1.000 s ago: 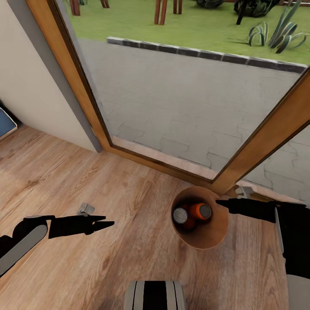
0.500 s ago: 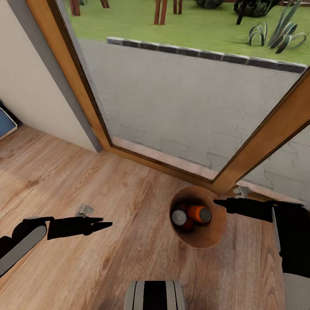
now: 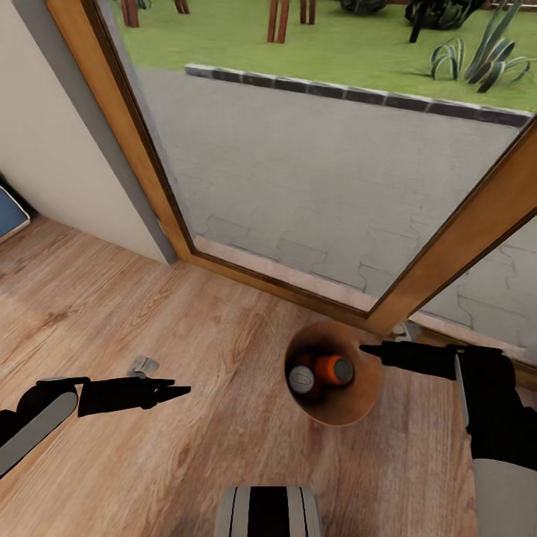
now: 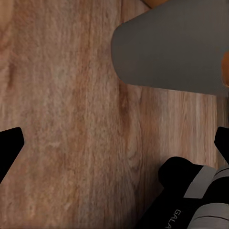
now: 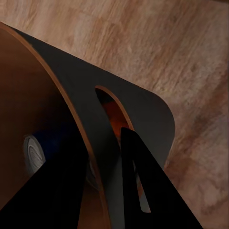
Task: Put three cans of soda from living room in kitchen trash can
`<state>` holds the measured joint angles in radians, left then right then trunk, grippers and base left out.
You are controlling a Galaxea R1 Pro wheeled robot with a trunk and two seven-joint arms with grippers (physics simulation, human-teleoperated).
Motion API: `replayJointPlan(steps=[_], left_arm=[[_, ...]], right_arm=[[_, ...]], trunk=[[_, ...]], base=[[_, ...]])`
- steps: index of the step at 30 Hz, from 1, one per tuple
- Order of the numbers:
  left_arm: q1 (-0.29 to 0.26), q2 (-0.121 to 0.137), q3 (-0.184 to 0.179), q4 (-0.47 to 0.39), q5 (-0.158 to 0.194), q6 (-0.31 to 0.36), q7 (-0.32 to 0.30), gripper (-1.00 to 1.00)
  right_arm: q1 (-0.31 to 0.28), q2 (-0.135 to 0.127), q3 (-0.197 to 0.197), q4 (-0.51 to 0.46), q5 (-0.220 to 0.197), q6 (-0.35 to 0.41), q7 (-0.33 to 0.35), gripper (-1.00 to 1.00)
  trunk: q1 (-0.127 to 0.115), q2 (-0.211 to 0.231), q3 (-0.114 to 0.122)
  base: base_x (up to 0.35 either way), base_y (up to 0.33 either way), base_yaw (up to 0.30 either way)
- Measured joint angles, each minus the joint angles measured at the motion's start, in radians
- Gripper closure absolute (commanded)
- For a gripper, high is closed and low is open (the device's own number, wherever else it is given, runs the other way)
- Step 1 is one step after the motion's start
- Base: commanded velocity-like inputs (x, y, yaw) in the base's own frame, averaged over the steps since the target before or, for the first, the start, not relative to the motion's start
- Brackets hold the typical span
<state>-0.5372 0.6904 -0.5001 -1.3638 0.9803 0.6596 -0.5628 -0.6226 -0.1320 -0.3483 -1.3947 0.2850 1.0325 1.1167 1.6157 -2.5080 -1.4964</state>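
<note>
The glass door (image 3: 313,164) with its wood frame fills the upper head view, above the plank floor (image 3: 149,321). The bin (image 3: 332,373) is held above the floor close to the door frame. Inside it lie an orange can (image 3: 333,369) and a second can (image 3: 301,380), grey top facing up; the right wrist view shows a blue can (image 5: 45,143) within the bin. The right gripper (image 3: 369,349) grips the bin rim, one finger (image 5: 157,191) outside the wall. The left gripper (image 3: 179,388) hovers above the floor, well apart from the bin, jaws spread and empty. A small grey part of the arm sits just beside it.
</note>
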Motion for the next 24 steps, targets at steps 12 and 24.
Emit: replayJointPlan(steps=[12,24], left_arm=[[0.0,-0.002,0.0,-0.001,0.0,0.0,0.001,-1.0],[0.0,-0.002,0.0,-0.001,0.0,0.0,0.0,-1.0]], right_arm=[[0.0,0.026,-0.003,0.006,0.002,-0.001,-0.006,1.0],[-0.001,0.038,-0.003,0.041,0.007,-0.004,-0.046,1.0]], trunk=[[0.0,0.0,0.0],[0.0,0.0,0.0]], base=[[0.0,0.0,0.0],[0.0,0.0,0.0]])
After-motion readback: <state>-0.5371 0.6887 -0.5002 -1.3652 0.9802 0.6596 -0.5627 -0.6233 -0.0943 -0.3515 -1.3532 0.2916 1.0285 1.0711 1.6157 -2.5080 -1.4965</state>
